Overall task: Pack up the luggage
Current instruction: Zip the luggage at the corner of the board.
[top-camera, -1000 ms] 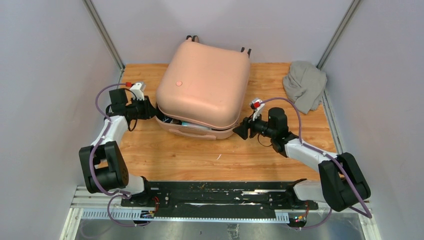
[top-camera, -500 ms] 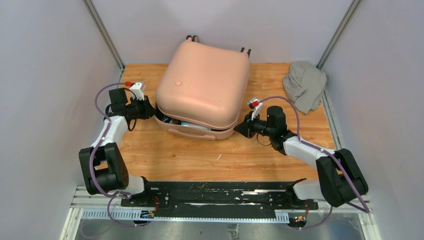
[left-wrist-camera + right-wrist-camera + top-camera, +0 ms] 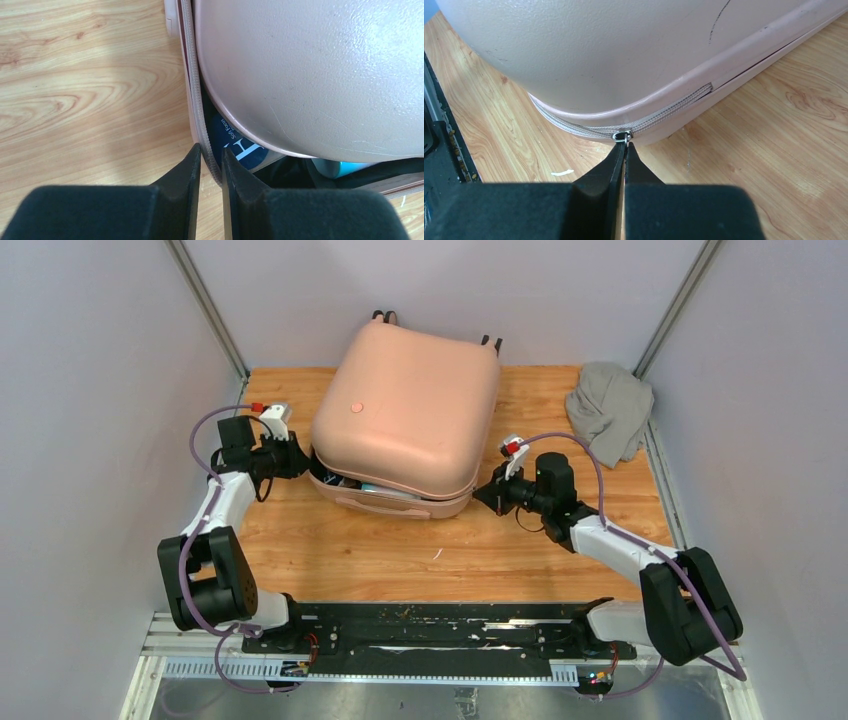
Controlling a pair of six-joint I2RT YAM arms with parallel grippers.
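Luggage [image 3: 405, 410] ajar, dark-blue item [image 3: 239, 146] inside

1. The luggage [image 3: 405, 420] fills the far middle of the table [image 3: 400, 550]; its lid [image 3: 310, 65] sits ajar, leaving only a narrow slot along the near-left edge
2. A blue book [image 3: 235, 147] and a teal item [image 3: 340, 167] partly block that slot
3. The left gripper [image 3: 211, 155] pinches the zip rim [image 3: 197, 100] at the left corner, with bare wood to its left
4. The right gripper [image 3: 625, 150], tips together on the zipper pull [image 3: 622, 135], takes up the near-right corner, with open board beside it
5. Between the luggage and the arm bases the wood is free, save a small white scrap [image 3: 437, 553]
6. A grey cloth [image 3: 608, 410] fills the far-right corner, and walls [image 3: 90, 390] close both sides
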